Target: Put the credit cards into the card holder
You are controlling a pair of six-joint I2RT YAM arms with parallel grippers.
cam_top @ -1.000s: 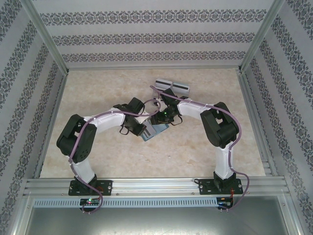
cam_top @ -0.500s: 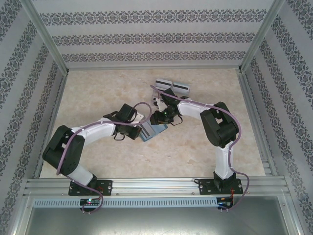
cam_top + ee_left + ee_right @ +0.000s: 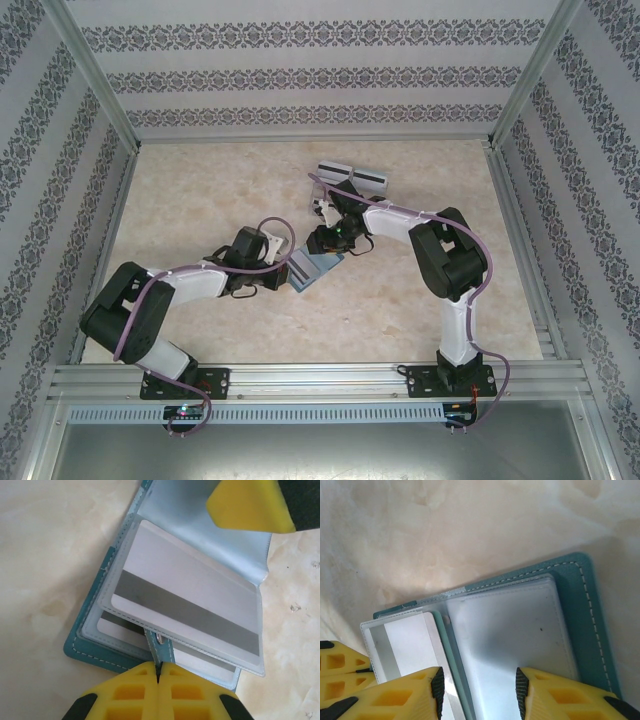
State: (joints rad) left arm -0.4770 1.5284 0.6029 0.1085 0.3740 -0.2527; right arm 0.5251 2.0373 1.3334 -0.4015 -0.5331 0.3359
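The card holder (image 3: 316, 266) lies open on the counter (image 3: 200, 180), near the middle, between the two arms. It has a blue-green cover with light stitches along the edge. Inside are clear pockets (image 3: 510, 630), like pages.

One grey card (image 3: 190, 605) sits in the top clear pocket. It is white-grey with a dark stripe along it. Under that pocket, another card with a stripe peeks out a little.

The left gripper (image 3: 158, 669) is low at the near edge of the card holder. Its yellow jaws are pressed together. A thin little strap (image 3: 159, 647) of the card holder, with a small round snap on it, goes right in between them, so they are pinching the strap.

The right gripper (image 3: 478, 682) is over the other side of the open holder. Its yellow jaws stand apart, with a clear pocket showing between them. In the left wrist view, one of its yellow fingers (image 3: 247, 505) is over the pale blue flap at the top. I cannot tell if it touches the flap.

More cards (image 3: 352, 176) lie at the back of the counter, well apart from the holder. They are grey with dark stripes.
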